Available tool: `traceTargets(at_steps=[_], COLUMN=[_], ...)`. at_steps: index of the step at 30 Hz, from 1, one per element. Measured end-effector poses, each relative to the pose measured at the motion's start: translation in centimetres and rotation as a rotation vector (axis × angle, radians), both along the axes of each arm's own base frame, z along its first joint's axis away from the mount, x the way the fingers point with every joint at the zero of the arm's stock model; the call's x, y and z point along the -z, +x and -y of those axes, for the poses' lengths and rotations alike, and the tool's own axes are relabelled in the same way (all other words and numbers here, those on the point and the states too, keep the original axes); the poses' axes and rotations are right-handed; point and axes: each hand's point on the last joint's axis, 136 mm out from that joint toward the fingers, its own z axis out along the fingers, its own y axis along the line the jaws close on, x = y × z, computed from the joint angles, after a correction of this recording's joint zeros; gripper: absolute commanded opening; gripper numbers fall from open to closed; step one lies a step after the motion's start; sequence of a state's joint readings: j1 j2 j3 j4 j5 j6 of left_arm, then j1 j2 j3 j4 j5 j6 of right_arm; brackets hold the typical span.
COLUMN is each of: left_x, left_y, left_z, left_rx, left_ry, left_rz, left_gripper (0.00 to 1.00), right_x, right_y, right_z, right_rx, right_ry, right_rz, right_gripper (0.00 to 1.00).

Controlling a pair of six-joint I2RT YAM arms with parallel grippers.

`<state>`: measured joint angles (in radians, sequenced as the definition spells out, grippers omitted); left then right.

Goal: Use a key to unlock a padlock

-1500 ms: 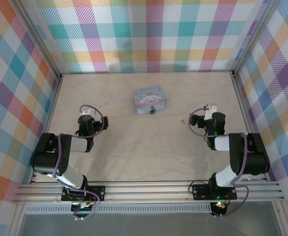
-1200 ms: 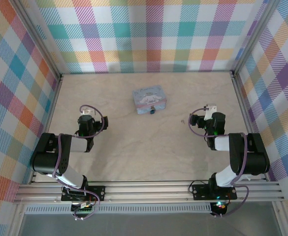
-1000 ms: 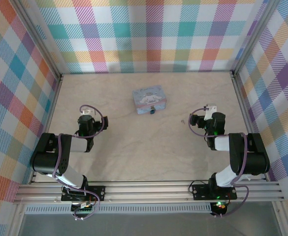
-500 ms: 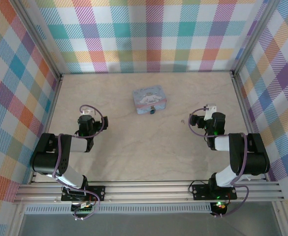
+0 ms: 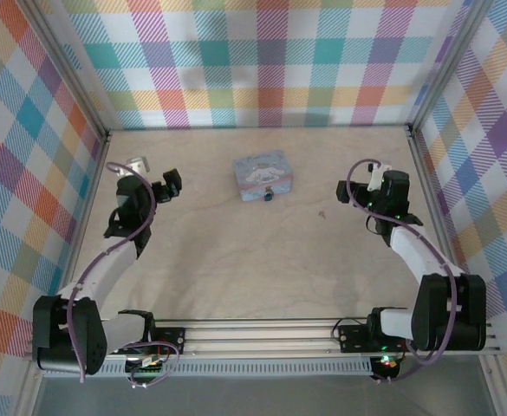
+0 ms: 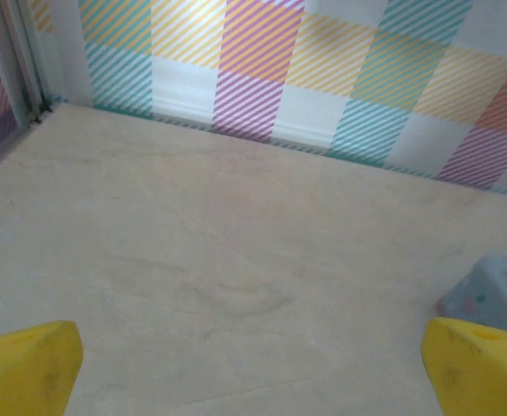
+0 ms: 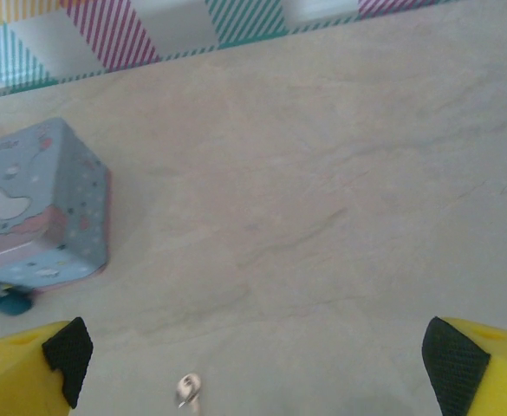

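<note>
The padlock [image 5: 269, 195] is a tiny blue body hanging at the front of the pale blue cartoon box [image 5: 263, 175]. In the right wrist view the padlock [image 7: 10, 301] sits at the box's [image 7: 36, 208] lower corner. The small silver key [image 5: 321, 213] lies flat on the table to the right of the box, and shows low between my right fingers as key [image 7: 188, 390]. My right gripper [image 7: 253, 381] is open and empty, just behind the key; from above the right gripper [image 5: 347, 191] is right of the box. My left gripper [image 6: 253, 373] is open and empty; overhead the left gripper [image 5: 170, 182] is left of the box.
The marbled beige tabletop [image 5: 236, 260] is ringed by plaid walls [image 5: 262, 61] with metal corner posts. The box's corner [image 6: 491, 290] shows at the right edge of the left wrist view. Both arm bases sit on the rail [image 5: 262, 334] at the near edge.
Both arms have unfolded from their tucked poses and raised their grippers higher above the table. Both stay open.
</note>
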<state>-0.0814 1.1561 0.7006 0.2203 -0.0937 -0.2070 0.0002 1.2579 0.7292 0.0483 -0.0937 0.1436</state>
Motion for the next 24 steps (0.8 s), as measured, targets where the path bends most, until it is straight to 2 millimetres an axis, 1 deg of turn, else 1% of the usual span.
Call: traceTargets(at_steps=[1, 3, 7, 9, 11, 13, 15, 18, 21, 24], left_x=[-0.3, -0.1, 1.4, 2.3, 2.9, 3.4, 4.1, 5.0, 5.4, 5.8], left_y=[-0.2, -0.7, -1.9, -2.5, -3.0, -3.5, -4.2, -5.0, -5.5, -5.6], left_z=[0.3, 1.2, 3.3, 4.6, 6.5, 8.8, 11.3, 13.7, 15.1, 15.6], left_rx=[0.010, 0.037, 0.099, 0.133, 0.183, 0.250, 0.314, 0.371, 0.400, 0.405], left_ry=[-0.037, -0.115, -0.269, -0.329, -0.368, -0.393, -0.409, -0.405, -0.402, -0.403], left_rz=[-0.006, -0.033, -0.103, -0.146, -0.183, -0.217, -0.256, -0.296, -0.314, -0.328], left_gripper=[1.00, 1.00, 1.00, 1.00, 1.00, 0.99, 0.99, 0.99, 0.99, 0.99], right_x=[-0.1, 0.0, 0.7, 1.6, 2.8, 4.0, 5.0, 6.3, 7.3, 8.3], right_y=[-0.4, -1.3, -3.3, -4.4, -5.2, -5.7, -5.9, -5.6, -4.9, -4.0], right_z=[-0.2, -0.5, -1.5, -2.3, -3.0, -3.9, -4.7, -5.9, -6.9, -7.6], right_rx=[0.001, 0.004, -0.006, -0.019, -0.028, -0.046, -0.061, -0.073, -0.075, -0.058], right_ry=[0.018, 0.053, 0.128, 0.154, 0.156, 0.150, 0.140, 0.135, 0.133, 0.136], right_rz=[-0.036, -0.115, -0.273, -0.367, -0.455, -0.535, -0.602, -0.672, -0.712, -0.742], right_gripper=[0.97, 0.92, 0.83, 0.80, 0.77, 0.73, 0.70, 0.64, 0.58, 0.52])
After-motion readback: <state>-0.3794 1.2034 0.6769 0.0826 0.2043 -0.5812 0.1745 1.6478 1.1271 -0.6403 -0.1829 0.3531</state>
